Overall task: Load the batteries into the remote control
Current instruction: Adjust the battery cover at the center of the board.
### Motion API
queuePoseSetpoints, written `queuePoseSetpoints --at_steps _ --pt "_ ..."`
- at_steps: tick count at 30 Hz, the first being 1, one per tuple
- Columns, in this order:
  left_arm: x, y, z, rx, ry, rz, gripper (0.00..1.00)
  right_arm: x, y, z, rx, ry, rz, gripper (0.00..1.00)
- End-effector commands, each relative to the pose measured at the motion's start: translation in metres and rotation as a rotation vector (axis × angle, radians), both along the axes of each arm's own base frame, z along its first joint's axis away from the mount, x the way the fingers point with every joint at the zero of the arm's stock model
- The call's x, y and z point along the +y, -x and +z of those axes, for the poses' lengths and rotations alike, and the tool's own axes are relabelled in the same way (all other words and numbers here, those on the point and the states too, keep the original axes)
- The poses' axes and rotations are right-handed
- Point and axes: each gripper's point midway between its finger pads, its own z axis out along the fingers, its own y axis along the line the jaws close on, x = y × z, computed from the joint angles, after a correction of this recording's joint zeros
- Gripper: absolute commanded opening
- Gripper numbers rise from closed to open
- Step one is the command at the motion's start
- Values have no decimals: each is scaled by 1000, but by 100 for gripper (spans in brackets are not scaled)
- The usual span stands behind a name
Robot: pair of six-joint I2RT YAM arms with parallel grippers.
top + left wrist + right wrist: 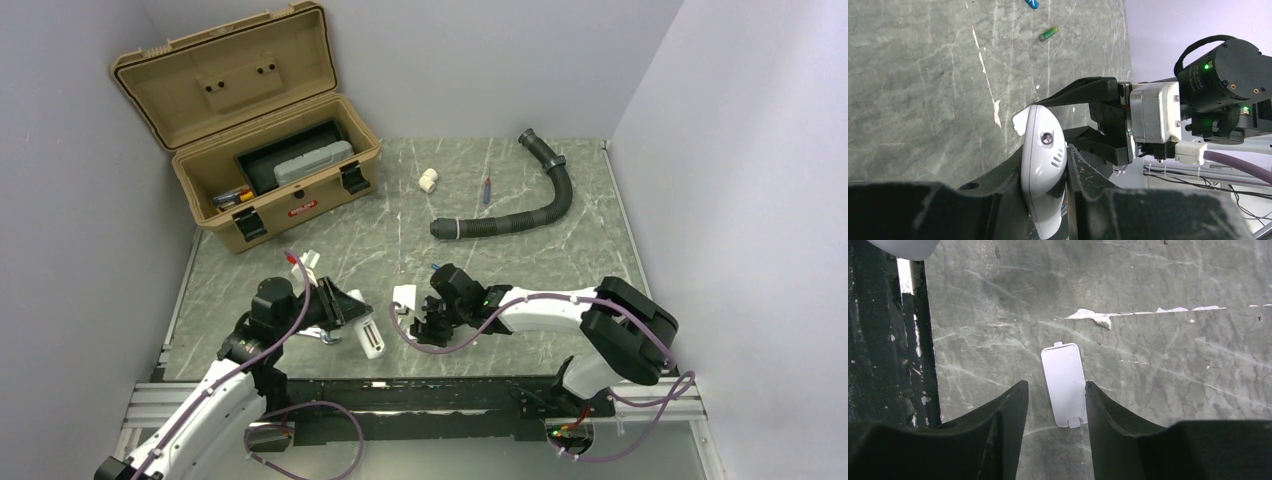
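Remote control (372, 337) sits low and left of centre in the overhead view, clamped on edge in my left claw (345, 312). The jaws are shut tight on its two broad faces. It looks light, hard and glossy, and its back is curved, so I judge it could twist or slip if pushed.

Just right of it, my right claw (1056, 387) points down at the bench (1173, 285) with its jaws apart. They straddle the small white cover piece (1064, 375), which lies flat. One finger seems to touch the cover's edge and the other stands off it. The piece is thin and stiff and would be awkward to lift off a flat surface.

Farther up, the left wrist view shows the green battery (1048, 33) and the blue battery (1032, 3) lying apart on the stone. Both are small, smooth and likely to roll, so I would pinch each across mid-barrel.

At the upper left of the overhead view, the tan toolbox (300, 205) stands open. Inside is a black tray (262, 168) carrying a grey case (313, 160), with some small coloured items at the left end that I cannot make out.
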Motion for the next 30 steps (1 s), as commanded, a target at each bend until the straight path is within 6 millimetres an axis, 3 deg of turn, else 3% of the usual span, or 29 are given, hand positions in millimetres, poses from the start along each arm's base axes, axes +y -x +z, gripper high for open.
queuePoseSetpoints --at_steps 1,16,30 --pt "-1 0 5 -39 14 -25 0 12 -10 9 -47 -38 25 47" --pt "1 -2 5 -38 17 -25 0 6 -25 -5 -82 18 -34 36" --pt "1 -4 6 -41 21 -26 0 0 -11 -13 -3 54 -22 26"
